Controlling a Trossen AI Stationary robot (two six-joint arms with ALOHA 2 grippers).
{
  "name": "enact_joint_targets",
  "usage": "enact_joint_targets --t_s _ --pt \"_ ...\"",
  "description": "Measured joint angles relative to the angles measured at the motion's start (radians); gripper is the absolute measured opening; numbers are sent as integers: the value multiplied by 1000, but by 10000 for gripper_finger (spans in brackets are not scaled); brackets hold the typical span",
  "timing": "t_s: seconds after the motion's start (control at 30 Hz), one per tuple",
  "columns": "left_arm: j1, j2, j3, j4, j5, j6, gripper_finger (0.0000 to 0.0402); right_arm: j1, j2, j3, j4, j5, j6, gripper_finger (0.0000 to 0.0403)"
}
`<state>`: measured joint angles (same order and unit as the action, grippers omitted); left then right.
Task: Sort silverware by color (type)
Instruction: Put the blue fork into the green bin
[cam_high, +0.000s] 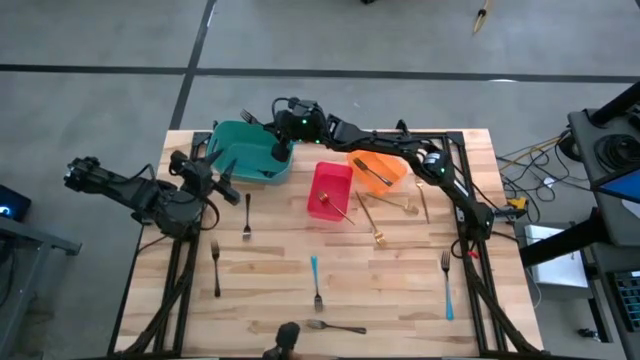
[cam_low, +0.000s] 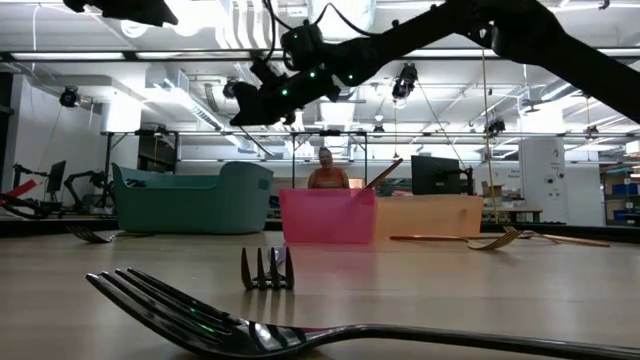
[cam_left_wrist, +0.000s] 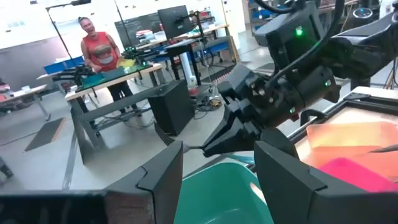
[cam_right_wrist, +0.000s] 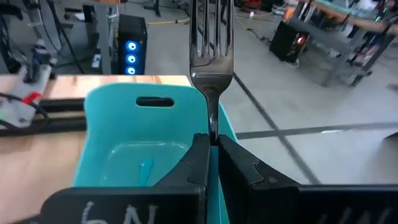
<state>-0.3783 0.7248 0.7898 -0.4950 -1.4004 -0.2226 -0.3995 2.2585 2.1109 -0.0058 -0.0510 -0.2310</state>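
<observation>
Right gripper (cam_right_wrist: 213, 149) is clenched on a plain silver fork (cam_right_wrist: 211, 43), handle pinched between the dark fingers, shiny tines pointing straight out ahead. Directly beneath it sits the teal bin (cam_right_wrist: 118, 134), smooth plastic with rounded corners and a slot handle, one light-blue-handled piece lying inside. In the high view that gripper (cam_high: 274, 152) hovers over the bin's (cam_high: 240, 135) far-right corner, with the red bin (cam_high: 330, 190) and orange bin (cam_high: 392, 165) off to its side. Left gripper (cam_high: 222, 165) waits beside the teal bin's near edge, fingers parted, holding nothing. More forks lie scattered flat on the pale wood-plank table (cam_high: 280, 290), thin and slender
</observation>
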Motion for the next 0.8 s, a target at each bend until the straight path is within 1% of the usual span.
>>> enact_joint_targets --t_s 0.03,0.07,0.1,0.2,0.3,0.37,0.47,0.53,0.57,0.6,0.73,0.8 --pt "3 -6 0 7 18 25 178 1 0 0 7 4 -13 12" --pt "9 -14 2 25 60 66 178 3 0 0 16 18 -29 12" --pt "18 -23 11 43 119 111 178 6 -5 0 20 40 -53 12" --pt "65 -39 43 164 306 285 178 17 -26 0 14 114 -136 12" --pt "140 -47 52 303 412 458 178 21 -51 0 11 143 -205 12" --pt "208 -54 52 343 491 536 178 22 -66 -1 9 161 -242 12" --pt "344 -61 52 346 621 561 178 22 -98 -2 -31 168 -277 12" --pt "455 -59 52 346 710 553 178 22 -133 -3 -113 188 -316 12" --pt "512 -56 52 347 773 543 178 22 -155 -4 -171 202 -340 12" --pt "571 -53 52 349 843 535 178 22 -182 -4 -227 211 -360 12" --pt "800 -26 52 403 1189 489 178 5 -299 -6 -417 203 -386 12" --pt "896 -5 52 449 1312 455 178 -11 -347 -25 -459 200 -374 12"
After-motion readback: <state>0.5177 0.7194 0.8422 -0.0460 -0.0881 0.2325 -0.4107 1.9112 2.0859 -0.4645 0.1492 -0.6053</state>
